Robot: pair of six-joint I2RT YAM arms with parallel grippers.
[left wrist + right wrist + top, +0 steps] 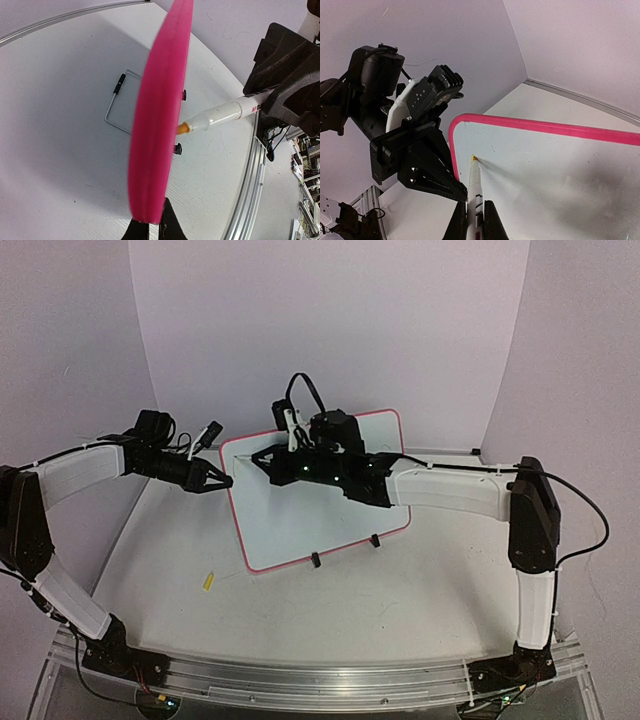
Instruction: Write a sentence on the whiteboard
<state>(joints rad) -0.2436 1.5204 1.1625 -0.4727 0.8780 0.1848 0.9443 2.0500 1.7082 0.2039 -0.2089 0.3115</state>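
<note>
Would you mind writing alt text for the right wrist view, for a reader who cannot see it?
The right gripper holds a white marker, its yellow tip against the whiteboard near the rounded corner of its pink rim. The left gripper clamps that rim just beside the tip. No writing can be made out on the whiteboard.

Table (pixel 400 600) is overlooked from high at 6 o'clock, facing 12. Whiteboard (pixel 285 530) is caught close, edge-on by left wrist, face-on by right wrist; marker (pixel 220 116) tip shared by both.
</note>
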